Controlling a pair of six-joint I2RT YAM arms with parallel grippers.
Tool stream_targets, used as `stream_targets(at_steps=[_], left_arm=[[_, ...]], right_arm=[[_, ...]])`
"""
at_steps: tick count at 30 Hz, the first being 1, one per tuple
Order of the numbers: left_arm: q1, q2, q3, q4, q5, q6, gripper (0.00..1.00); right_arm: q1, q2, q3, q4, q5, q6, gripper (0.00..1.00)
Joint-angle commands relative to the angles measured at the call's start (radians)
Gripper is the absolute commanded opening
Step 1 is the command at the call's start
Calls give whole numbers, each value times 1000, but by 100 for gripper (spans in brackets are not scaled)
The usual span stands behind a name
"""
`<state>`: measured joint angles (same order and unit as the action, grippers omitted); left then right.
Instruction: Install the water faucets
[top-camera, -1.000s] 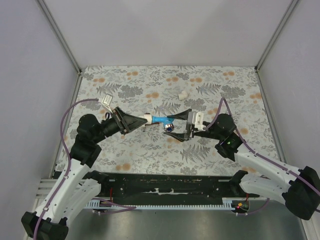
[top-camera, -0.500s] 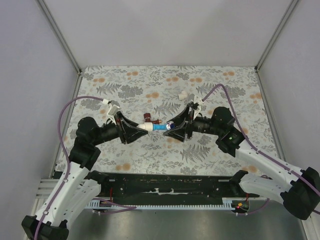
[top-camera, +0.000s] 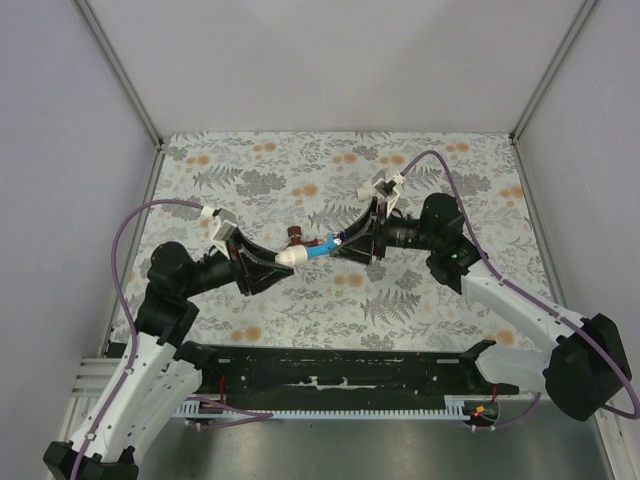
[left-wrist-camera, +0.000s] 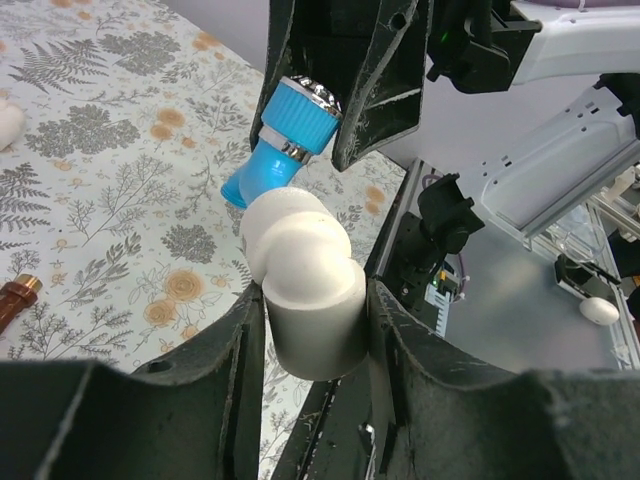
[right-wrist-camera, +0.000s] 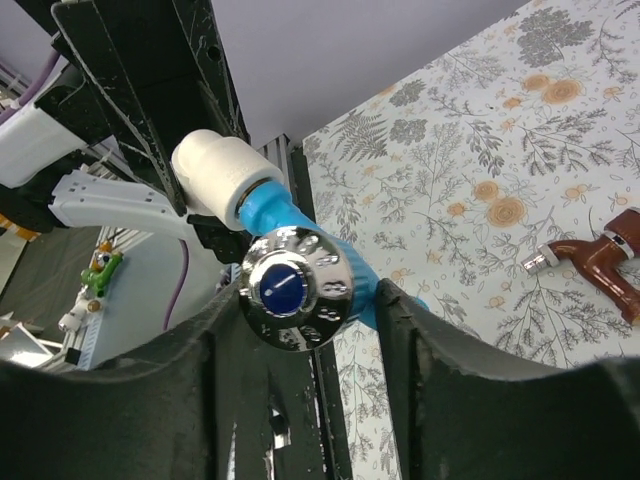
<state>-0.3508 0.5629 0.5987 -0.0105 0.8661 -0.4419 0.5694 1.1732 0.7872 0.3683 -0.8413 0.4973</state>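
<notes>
My right gripper (top-camera: 345, 243) is shut on the blue faucet (top-camera: 320, 247), which has a chrome cap (right-wrist-camera: 294, 287). My left gripper (top-camera: 280, 262) is shut on a white elbow fitting (top-camera: 289, 256). The two are held together above the table middle, the blue faucet's end (left-wrist-camera: 262, 178) against the white fitting (left-wrist-camera: 305, 285). In the right wrist view the blue body (right-wrist-camera: 275, 217) enters the white fitting (right-wrist-camera: 219, 170). The red-brown faucet (top-camera: 295, 236) lies on the table just behind them and also shows in the right wrist view (right-wrist-camera: 600, 264).
A small white stubby fitting (top-camera: 366, 189) lies on the floral table at the back. Grey walls close in the table (top-camera: 450, 300) on three sides. A black rail (top-camera: 330, 375) runs along the near edge between the arm bases.
Both wrists have rotated with the joined blue faucet and white fitting between them. The right gripper stayed about where it was. The red-brown faucet, partly hidden before, came into fuller view.
</notes>
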Motion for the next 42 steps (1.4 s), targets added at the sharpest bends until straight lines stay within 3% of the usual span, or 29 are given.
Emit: stream_targets(at_steps=[1, 2, 4, 9, 13, 18, 21, 24, 26, 31, 35, 42], left_arm=[[-28, -18, -5, 98, 113, -66, 2], [-27, -3, -8, 96, 50, -107, 2], [-27, 40, -25, 113, -43, -185, 2], [-25, 155, -69, 150, -254, -283, 2], [-24, 228, -134, 332, -294, -409, 2], [2, 307, -183, 567, -248, -575, 2], [24, 315, -197, 645, -210, -636, 2], [41, 293, -215, 699, -190, -702, 2], [47, 267, -218, 716, -176, -742, 2], [47, 184, -194, 667, -130, -778, 2], [47, 131, -162, 632, -70, -791, 2], [46, 88, -109, 604, -7, -807, 2]], right_arm=[[-74, 19, 23, 84, 153, 20, 64], [-80, 14, 21, 83, 156, 11, 72], [-88, -3, 18, 38, 180, -31, 98], [-98, -3, -12, -74, 263, -111, 98], [-100, -18, -57, -112, 303, -106, 98], [-100, -79, -172, 139, 214, -66, 98], [-101, -93, -281, 377, 277, -20, 98], [-101, -98, -287, 435, 231, -60, 98], [-102, -107, -296, 492, 196, -71, 98], [-100, -138, -250, 445, 102, -167, 98], [-101, -116, -148, 387, -60, -164, 98], [-98, -80, -29, 360, -156, -129, 95]])
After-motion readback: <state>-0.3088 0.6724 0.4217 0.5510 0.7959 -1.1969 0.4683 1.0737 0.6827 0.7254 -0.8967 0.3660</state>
